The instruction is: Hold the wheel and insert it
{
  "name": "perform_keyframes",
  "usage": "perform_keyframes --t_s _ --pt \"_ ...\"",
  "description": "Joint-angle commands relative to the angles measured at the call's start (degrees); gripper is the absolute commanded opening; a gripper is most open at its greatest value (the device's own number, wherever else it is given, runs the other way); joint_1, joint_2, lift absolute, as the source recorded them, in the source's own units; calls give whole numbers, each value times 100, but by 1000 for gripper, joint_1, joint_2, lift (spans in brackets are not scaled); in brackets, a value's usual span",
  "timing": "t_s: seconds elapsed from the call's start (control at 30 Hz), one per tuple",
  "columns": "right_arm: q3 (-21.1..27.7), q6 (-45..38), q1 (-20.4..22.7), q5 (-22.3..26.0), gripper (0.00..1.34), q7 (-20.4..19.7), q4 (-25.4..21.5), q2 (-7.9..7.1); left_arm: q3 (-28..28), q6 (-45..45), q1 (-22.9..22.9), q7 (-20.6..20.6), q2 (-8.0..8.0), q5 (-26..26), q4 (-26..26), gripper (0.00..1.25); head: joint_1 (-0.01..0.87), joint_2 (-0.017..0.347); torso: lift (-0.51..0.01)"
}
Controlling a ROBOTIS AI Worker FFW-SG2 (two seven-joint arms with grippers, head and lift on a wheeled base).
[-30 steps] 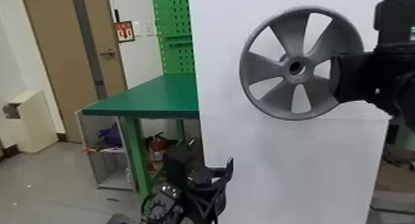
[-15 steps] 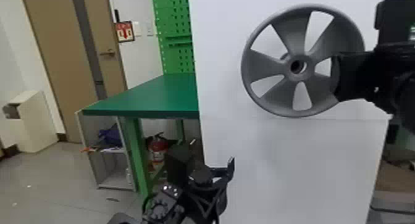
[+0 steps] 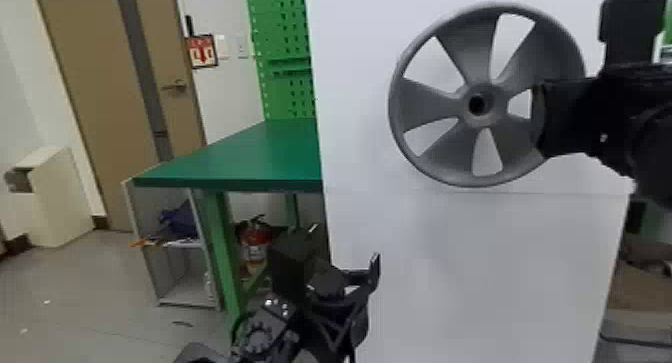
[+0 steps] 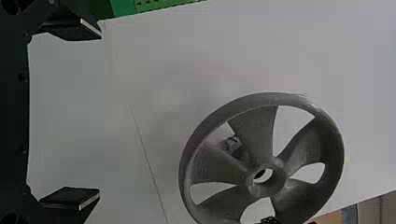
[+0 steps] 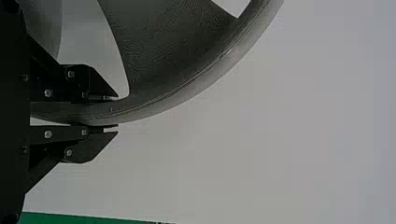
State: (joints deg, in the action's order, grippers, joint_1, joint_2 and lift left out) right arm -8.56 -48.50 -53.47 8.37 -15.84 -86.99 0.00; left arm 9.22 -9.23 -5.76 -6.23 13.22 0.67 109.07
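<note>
In the head view, the white panel (image 3: 450, 267) is bright, and under the green table (image 3: 240, 157) it is darker. Both wrist views are dimmer.

left arm (image 3: 265, 329): low, in from head view's bottom edge | left gripper (image 3: 346, 249): jaws spread wide | right arm (image 3: 645, 122): raised, in from right edge | right gripper (image 3: 540, 118): jaws clamped, narrow gap

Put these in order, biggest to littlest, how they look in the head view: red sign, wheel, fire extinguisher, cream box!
1. Wheel
2. Cream box
3. Fire extinguisher
4. Red sign
</note>
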Motion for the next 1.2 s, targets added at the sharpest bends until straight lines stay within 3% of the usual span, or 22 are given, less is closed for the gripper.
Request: perform_keyframes --t_s 0.0,0.4,1.17 --pt "-32 7 -23 -2 144 2 121 5 1 0 -4 8 5 4 0 1147 344 325 -443" --pt "-164 148 -50 -72 144 28 209 5 9 0 -22 8 5 4 0 1147 344 325 -443" --pt "118 402 -155 -292 144 20 569 5 106 0 -110 35 67 56 -44 1147 344 325 -443"
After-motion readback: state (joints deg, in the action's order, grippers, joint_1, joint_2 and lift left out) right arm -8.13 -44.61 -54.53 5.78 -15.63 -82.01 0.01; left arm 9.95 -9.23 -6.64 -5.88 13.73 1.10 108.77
